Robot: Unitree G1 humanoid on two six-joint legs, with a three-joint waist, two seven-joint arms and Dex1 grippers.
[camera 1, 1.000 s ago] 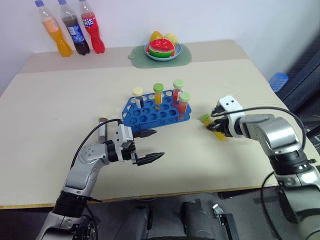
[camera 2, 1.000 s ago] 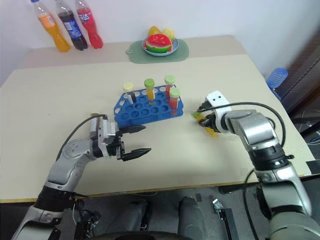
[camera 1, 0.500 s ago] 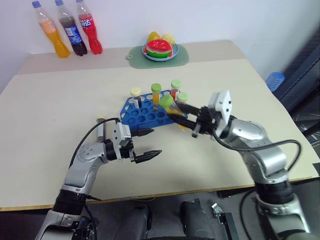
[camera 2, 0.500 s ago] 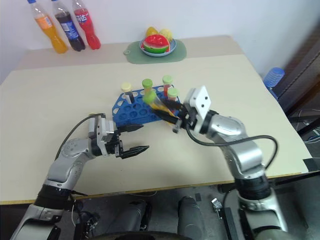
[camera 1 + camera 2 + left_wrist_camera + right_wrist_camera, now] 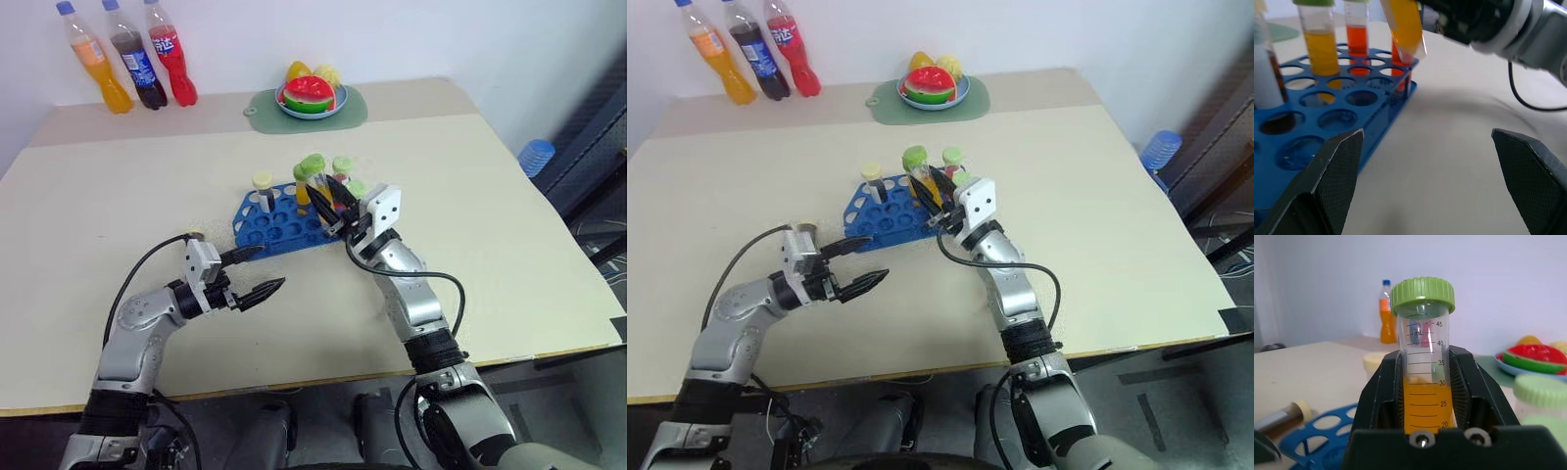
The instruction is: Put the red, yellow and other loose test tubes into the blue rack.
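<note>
Across the middle of the pale beige rectangular tabletop (image 5: 490,196) sits the bright blue plastic two-tiered rack (image 5: 279,223), its top plate pierced with rows of round holes, several capped tubes standing upright in it. It lies just ahead of the left gripper (image 5: 253,273) and directly under the tip of the right gripper (image 5: 328,196).

Right gripper's black fingers (image 5: 1383,396) are pinched on a clear plastic tube of yellow-orange liquid with a green screw cap (image 5: 1423,362). The tube is held by its middle, cap end beyond the fingertips, and tilted over the near right part of the rack; from the left wrist view its lower end (image 5: 1405,29) hangs above the holes at the rack's corner, apart from the plate.

Left gripper hovers low over the table just beside the rack's near left edge, its two fingers (image 5: 1327,181) spread wide with nothing between them.

Behind that gripper's wrist, a small clear tube of dark brown liquid with a pale cap (image 5: 193,238) lies on the table, close to the rack's left end.
</note>
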